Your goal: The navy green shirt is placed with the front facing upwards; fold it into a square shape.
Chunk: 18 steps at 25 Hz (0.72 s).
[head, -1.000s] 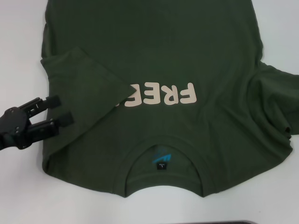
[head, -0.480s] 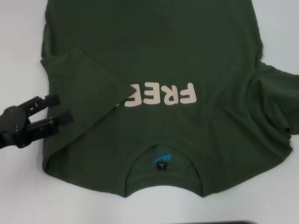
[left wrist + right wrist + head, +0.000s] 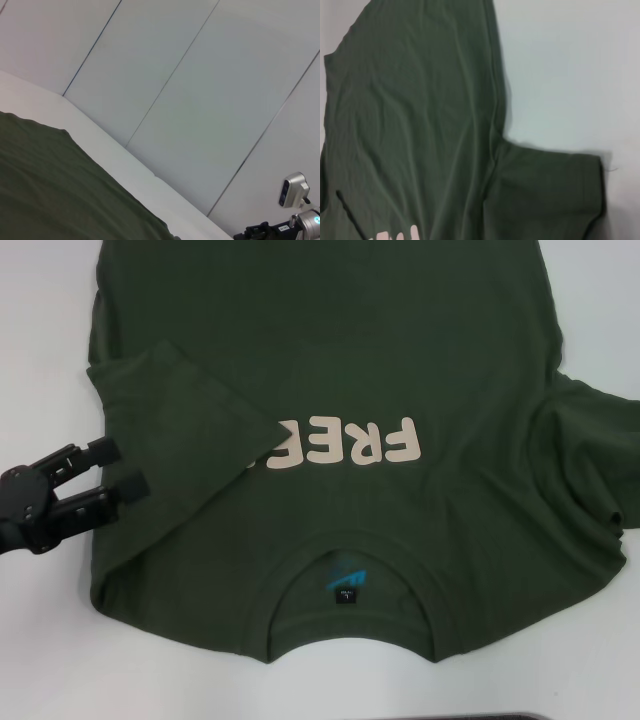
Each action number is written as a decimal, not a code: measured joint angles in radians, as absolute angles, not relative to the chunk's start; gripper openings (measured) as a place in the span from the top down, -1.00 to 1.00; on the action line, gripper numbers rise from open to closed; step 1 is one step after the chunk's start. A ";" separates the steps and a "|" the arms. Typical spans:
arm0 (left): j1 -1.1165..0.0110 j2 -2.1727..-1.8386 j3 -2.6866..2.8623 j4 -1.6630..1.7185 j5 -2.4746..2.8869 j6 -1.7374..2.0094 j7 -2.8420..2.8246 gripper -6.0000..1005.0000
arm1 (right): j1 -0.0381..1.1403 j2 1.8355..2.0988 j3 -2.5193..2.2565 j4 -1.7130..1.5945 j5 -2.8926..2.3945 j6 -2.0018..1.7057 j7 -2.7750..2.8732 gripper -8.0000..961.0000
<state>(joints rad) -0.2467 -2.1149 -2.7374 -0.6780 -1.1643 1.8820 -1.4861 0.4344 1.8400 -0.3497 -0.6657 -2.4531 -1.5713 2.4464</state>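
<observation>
The navy green shirt (image 3: 400, 360) lies flat on the white table (image 3: 50, 350), front up, with cream "FREE" lettering (image 3: 345, 445) and the neck label (image 3: 344, 585) near me. Its left sleeve (image 3: 175, 450) is folded inward over the chest and covers the end of the lettering. The right sleeve (image 3: 590, 460) lies spread out. My left gripper (image 3: 118, 468) is open and empty, at the shirt's left edge beside the folded sleeve. The right gripper is out of the head view. The right wrist view shows the shirt's body (image 3: 415, 115) and spread sleeve (image 3: 550, 195) from above.
White table (image 3: 570, 65) surrounds the shirt. In the left wrist view the shirt's edge (image 3: 55, 185) lies before a white panelled wall (image 3: 200, 90), with part of the other arm (image 3: 300, 215) far off. A dark strip (image 3: 500, 717) shows at the table's near edge.
My left gripper has drawn back a little to the left, away from the folded sleeve. The shirt has not moved.
</observation>
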 joint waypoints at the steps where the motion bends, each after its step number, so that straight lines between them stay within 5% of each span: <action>1: -0.247 -2.115 -2.738 -0.678 -1.164 1.882 -1.485 -0.83 | 0.438 1.841 -0.350 -0.660 -2.453 -1.571 2.446 -0.88; 18: -0.253 -2.117 -2.745 -0.678 -1.164 1.880 -1.482 -0.83 | 0.457 1.841 -0.351 -0.642 -2.451 -1.559 2.426 -0.59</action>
<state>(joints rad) -0.2533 -2.1170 -2.7446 -0.6780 -1.1643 1.8800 -1.4820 0.4572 1.8409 -0.3513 -0.6421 -2.4515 -1.5592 2.4260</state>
